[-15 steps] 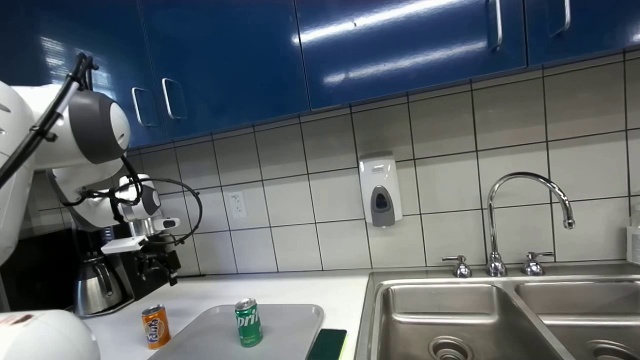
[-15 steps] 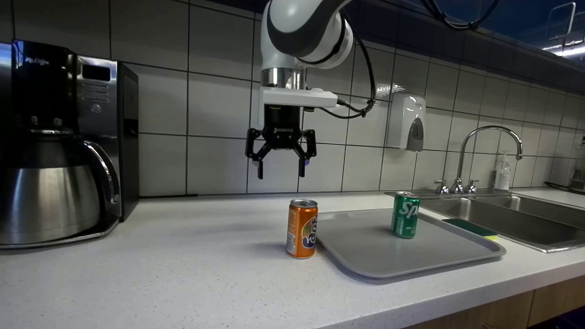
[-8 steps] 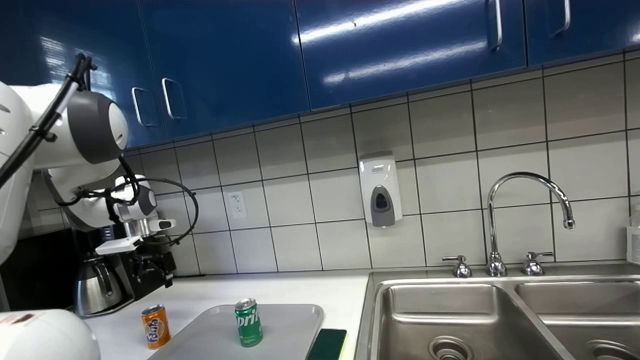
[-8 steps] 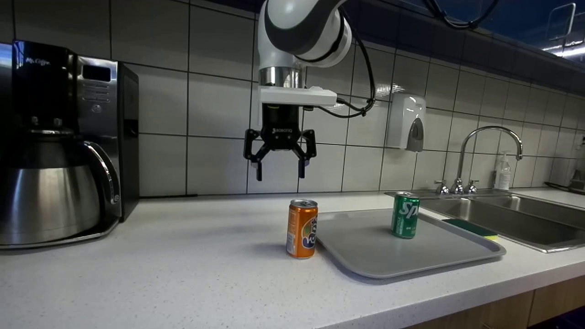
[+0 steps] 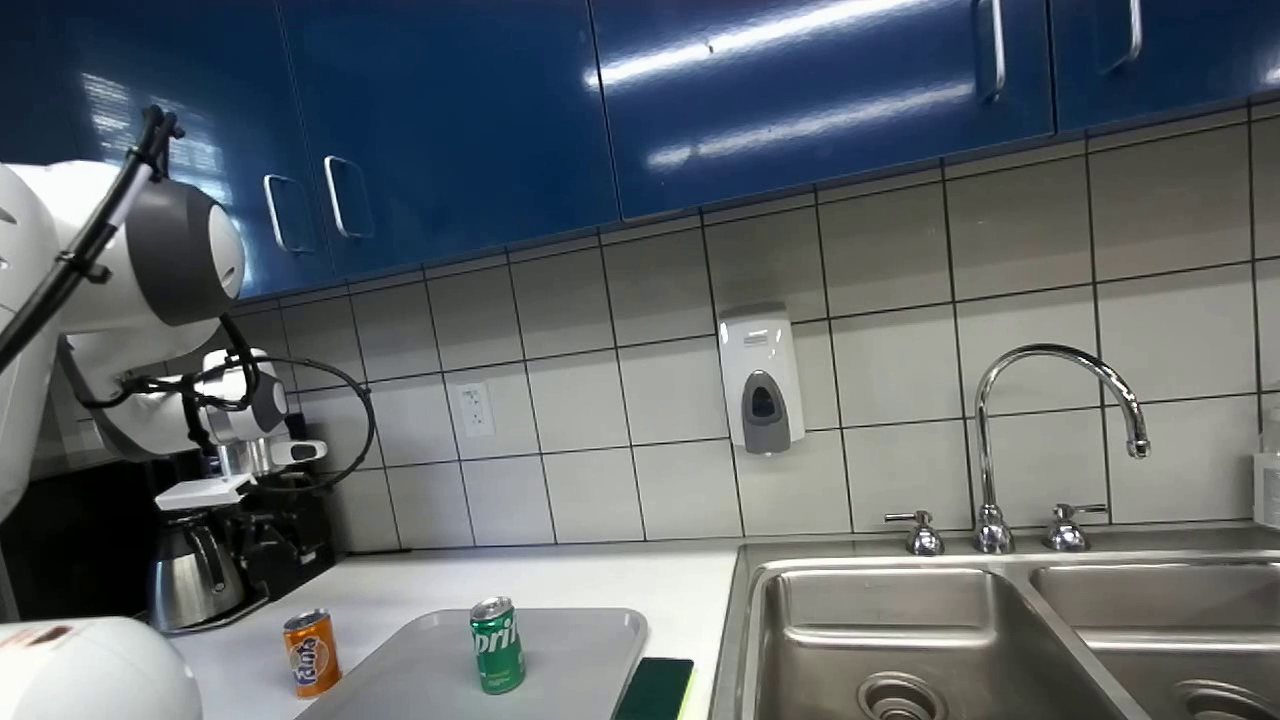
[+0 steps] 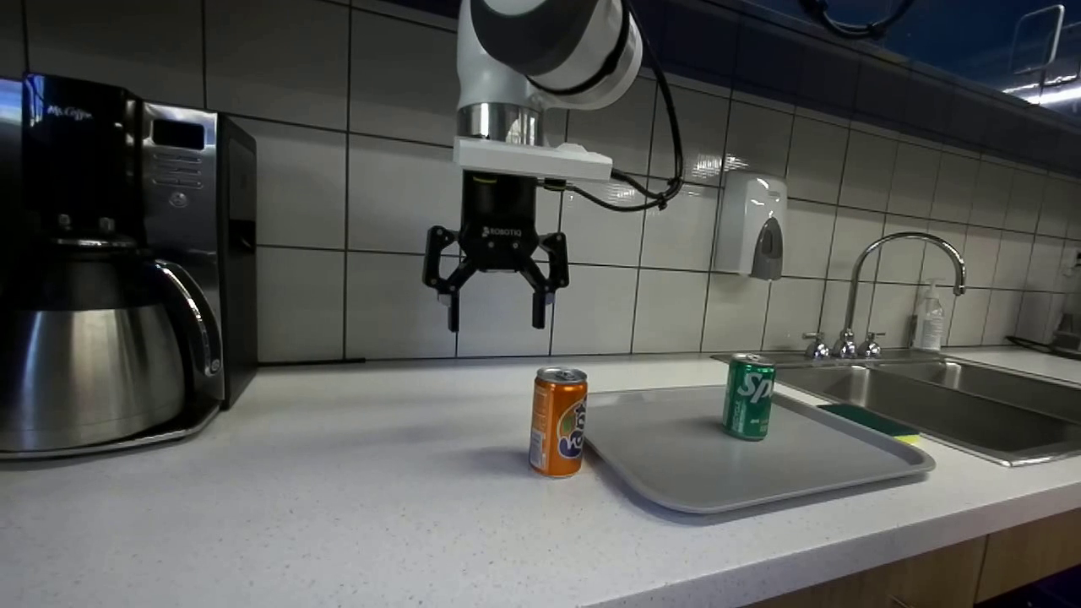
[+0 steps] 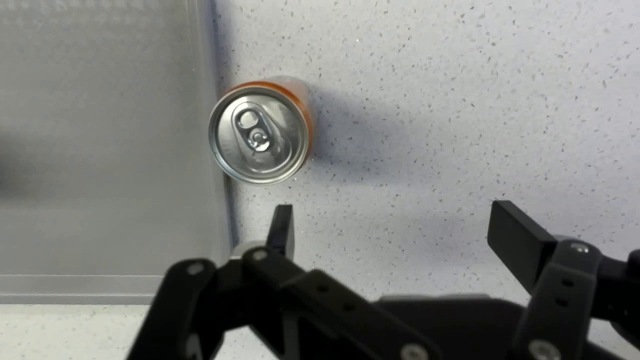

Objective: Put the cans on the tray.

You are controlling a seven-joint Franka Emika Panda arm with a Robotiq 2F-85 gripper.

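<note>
The orange can point(image 6: 557, 422) stands upright on the counter, just beside the grey tray's point(image 6: 811, 477) edge. The green can point(image 6: 749, 401) stands upright on the tray. Both cans, orange point(image 5: 312, 655) and green point(image 5: 497, 645), also show in an exterior view with the tray point(image 5: 585, 640). My gripper point(image 6: 497, 328) is open and empty, above the counter and higher than the orange can's top, left of it in that view. In the wrist view the orange can's silver top point(image 7: 260, 135) lies ahead and left of the open fingers point(image 7: 392, 207), beside the tray point(image 7: 100, 150). The green can is out of the wrist view.
A coffee maker point(image 6: 110, 338) stands at the left on the white counter point(image 6: 296, 507). A green pad point(image 6: 866, 418) lies between the tray and the steel sink point(image 6: 1013, 422). A tiled wall with a soap dispenser point(image 6: 750, 224) rises behind.
The arm and open gripper have moved left in both exterior views, from nearly above the orange can to further left of it. The cans and tray have not moved.
</note>
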